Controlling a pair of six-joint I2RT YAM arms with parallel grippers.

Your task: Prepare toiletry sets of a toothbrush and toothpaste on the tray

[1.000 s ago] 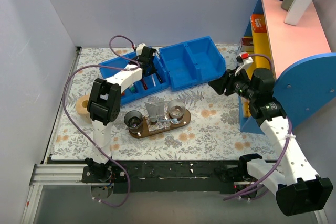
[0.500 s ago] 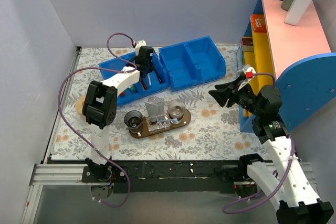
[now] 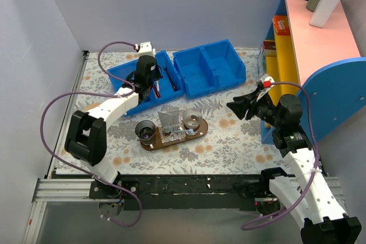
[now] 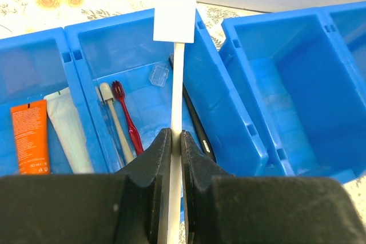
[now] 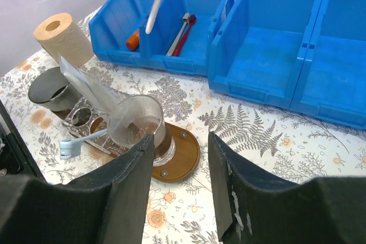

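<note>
My left gripper [image 4: 176,141] is shut on a slim white stick with its flat square end pointing away. It hangs above the left blue bin [image 3: 128,78]. The right wrist view shows the stick [image 5: 153,10] dangling under that gripper. The dark wooden tray [image 3: 201,130] lies mid-table, and a white and pale-blue toothbrush [image 5: 86,139] rests on it. My right gripper [image 5: 182,141] is open and empty, hovering over the table right of the tray [image 5: 186,155].
The left bin holds a red toothbrush [image 4: 128,124], a beige one [image 4: 111,112], a dark one [image 4: 197,124], an orange tube [image 4: 28,135] and a pale tube [image 4: 66,135]. An empty blue bin [image 3: 209,70] sits beside it. Two cups [image 5: 137,121] and a foil packet [image 5: 86,84] stand on the tray. Also here: paper roll [image 5: 57,35], shelf [image 3: 320,38].
The left arm has swung left and lifted over the bin with the stick in its jaws. The right gripper has dropped slightly and moved nearer, still open.
</note>
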